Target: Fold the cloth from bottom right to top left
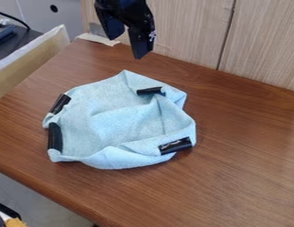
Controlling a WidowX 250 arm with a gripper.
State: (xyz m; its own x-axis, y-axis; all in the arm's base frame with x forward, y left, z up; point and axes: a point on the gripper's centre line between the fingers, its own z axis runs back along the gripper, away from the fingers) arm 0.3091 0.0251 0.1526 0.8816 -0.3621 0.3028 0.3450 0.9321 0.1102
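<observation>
On the table (244, 155) lies a rumpled blue cloth (104, 126) — the tool (127, 47) apart.

No lettering could be read: pale marks (152, 35) on the black gripper (127, 46) and a black strip (176, 145) on the cloth (107, 124) were illegible.

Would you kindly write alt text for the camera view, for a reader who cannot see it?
A rumpled light-blue cloth with four black strips around its edges lies on a brown wooden table. A black robot hand hangs open near the table's far edge, not touching the cloth.
</observation>
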